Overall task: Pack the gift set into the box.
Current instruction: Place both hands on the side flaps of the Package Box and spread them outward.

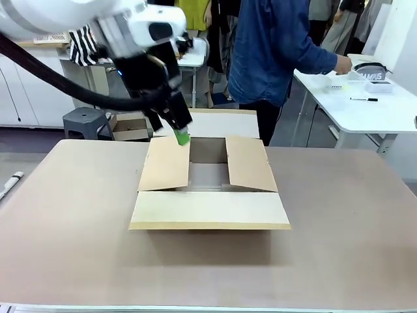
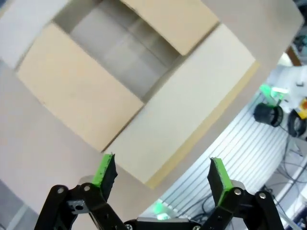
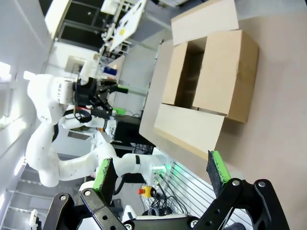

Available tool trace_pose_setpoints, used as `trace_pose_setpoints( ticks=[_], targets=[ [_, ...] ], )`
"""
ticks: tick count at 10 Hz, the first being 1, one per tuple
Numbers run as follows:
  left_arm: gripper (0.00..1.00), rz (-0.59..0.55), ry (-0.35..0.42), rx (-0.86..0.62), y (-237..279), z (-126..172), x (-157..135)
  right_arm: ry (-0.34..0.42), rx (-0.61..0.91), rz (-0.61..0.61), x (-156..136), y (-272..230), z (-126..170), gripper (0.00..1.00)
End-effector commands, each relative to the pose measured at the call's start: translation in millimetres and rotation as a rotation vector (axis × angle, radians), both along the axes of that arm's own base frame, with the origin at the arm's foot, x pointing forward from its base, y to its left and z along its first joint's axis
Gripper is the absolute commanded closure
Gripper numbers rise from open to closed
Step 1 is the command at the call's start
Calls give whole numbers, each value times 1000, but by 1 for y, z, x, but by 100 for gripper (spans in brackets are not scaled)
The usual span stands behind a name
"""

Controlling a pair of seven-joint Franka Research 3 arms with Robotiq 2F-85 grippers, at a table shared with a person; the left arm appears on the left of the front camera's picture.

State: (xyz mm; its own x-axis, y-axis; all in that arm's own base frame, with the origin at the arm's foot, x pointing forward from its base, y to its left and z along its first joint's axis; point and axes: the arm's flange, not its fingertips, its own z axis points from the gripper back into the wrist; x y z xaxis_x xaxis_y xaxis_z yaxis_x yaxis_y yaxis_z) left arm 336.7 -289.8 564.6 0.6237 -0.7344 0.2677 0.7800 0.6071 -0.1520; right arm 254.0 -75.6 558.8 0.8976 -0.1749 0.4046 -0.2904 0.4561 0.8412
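The box [image 1: 210,207] stands open mid-table, its near and far flaps spread out and its side flaps folded inward; it also lies below in the left wrist view [image 2: 158,110] and sideways in the right wrist view [image 3: 225,72]. My left gripper [image 1: 180,135] hangs open high above the table near the box, its green pads [image 2: 104,170] wide apart with nothing between them. My right gripper [image 3: 160,171] is open and empty too, well back from the box. The gift set [image 1: 368,75], a light basket with a grey "CAMPUS" pouch, sits on a white side table at the far right. A person's hand [image 1: 343,64] is right beside it.
The person in a blue top [image 1: 273,52] stands behind the box, turned toward the side table [image 1: 384,117]. A black pen [image 1: 363,99] lies loose there. A grey stool [image 1: 88,120] and a smaller carton [image 1: 130,128] stand on the floor beyond the far left edge.
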Motion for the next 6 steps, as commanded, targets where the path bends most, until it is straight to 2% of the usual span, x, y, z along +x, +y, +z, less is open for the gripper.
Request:
trace_pose_setpoints(
  ticks=[1, 4, 5, 6],
  targets=[
    [0, 31, -47, 17, 14, 13, 1, -33, 15, 10, 4, 1, 2, 0],
    [0, 31, -47, 17, 14, 13, 1, -33, 15, 10, 4, 1, 2, 0],
    [0, 7, -22, 2, 8, 8, 4, -33, 15, 10, 4, 1, 2, 0],
    [0, 283, -23, -45, -13, -3, 3, -33, 15, 10, 4, 1, 2, 0]
  ],
)
